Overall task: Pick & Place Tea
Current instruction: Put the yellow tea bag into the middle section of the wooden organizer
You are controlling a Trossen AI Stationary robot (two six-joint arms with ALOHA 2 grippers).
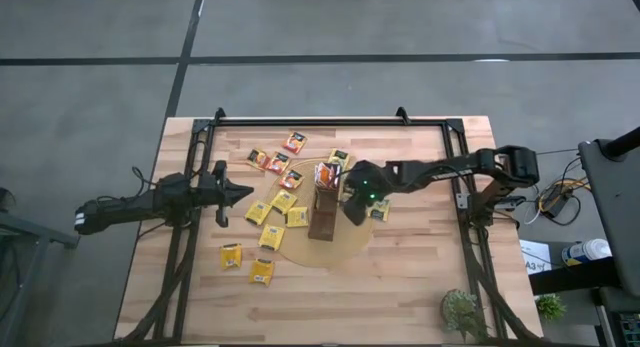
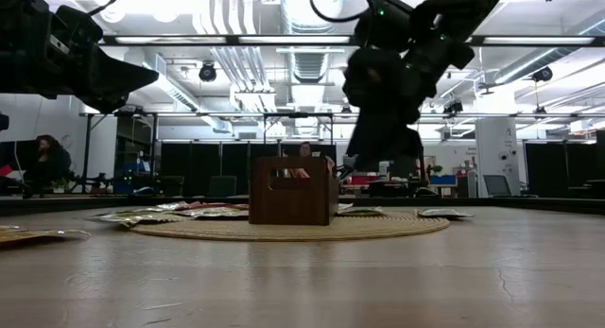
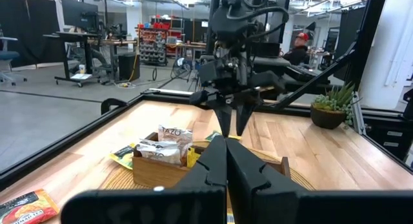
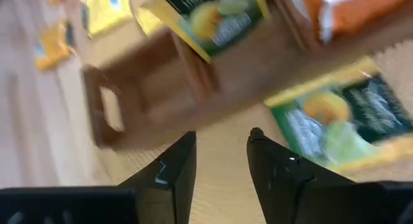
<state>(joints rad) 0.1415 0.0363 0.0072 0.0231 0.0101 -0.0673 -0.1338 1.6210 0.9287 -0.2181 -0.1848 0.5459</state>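
Right gripper (image 4: 219, 156): fingers parted, nothing between them, just beside the tray (image 1: 325, 209).
Left gripper (image 1: 244, 193): clenched, empty, well apart from the tray.

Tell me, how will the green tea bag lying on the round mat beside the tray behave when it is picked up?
The green tea bag looks flat and thin, so probably light and bendy. It lies flush on the mat, so the right gripper's open fingers may struggle to get under it. Pushed, it would likely slide, not roll.

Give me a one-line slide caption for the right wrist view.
Right gripper, fingers apart and empty, hovers by the brown tray above a green-and-yellow tea sachet on the tan mat.
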